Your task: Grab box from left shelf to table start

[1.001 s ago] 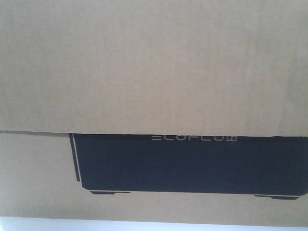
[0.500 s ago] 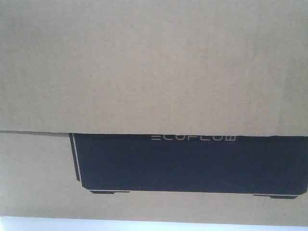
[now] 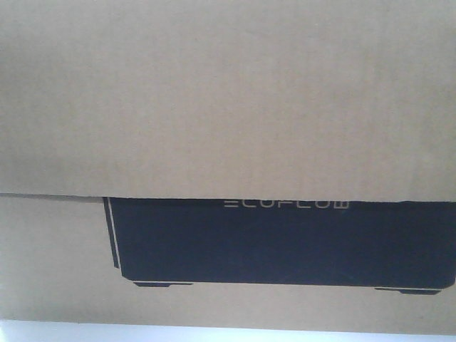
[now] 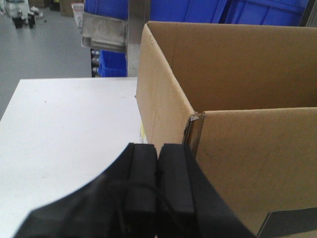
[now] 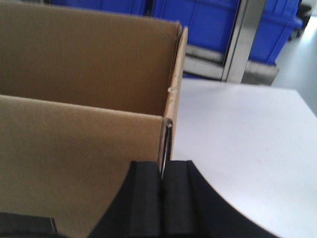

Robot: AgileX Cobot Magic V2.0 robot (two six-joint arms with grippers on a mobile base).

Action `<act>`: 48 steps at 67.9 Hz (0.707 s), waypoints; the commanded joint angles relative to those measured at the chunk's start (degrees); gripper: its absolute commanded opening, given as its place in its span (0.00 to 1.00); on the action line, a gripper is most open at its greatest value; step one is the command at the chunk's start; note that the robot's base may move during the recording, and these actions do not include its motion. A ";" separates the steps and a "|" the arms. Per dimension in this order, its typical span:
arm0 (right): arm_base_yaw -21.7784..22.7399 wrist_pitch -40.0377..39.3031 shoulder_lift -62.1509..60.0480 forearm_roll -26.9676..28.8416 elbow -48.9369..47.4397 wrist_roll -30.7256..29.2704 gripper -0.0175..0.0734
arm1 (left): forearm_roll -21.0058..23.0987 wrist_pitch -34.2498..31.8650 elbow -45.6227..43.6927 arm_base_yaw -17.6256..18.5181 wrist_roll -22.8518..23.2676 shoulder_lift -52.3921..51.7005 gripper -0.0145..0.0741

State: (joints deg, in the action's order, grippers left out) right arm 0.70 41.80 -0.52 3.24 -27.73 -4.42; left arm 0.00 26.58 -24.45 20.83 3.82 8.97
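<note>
The box (image 3: 228,107) fills the front view, its plain flap overlapping a black printed rectangle (image 3: 285,242) lettered "ECOFLOW"; a thin pale strip of the table (image 3: 142,332) shows below it. In the wrist views the box (image 4: 233,99) stands open-topped on the white table (image 4: 64,134). The left gripper (image 4: 157,173) sits at the box's near left corner with its 2 pads pressed together. The right gripper (image 5: 162,198) has its pads closed against the box's right wall edge (image 5: 168,134), which runs down between them. Blue bins (image 4: 198,10) and a silver shelf rail (image 4: 101,32) stand behind the box.
</note>
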 commanded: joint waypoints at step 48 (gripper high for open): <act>0.06 -8.08 -0.16 -0.25 -0.42 0.03 0.25 | 0.43 -6.70 -0.20 0.14 -0.27 -0.93 0.05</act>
State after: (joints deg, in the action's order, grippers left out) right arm 0.70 39.00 -0.87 3.24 -26.80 -4.42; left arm 0.00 24.64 -23.17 20.83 3.82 7.48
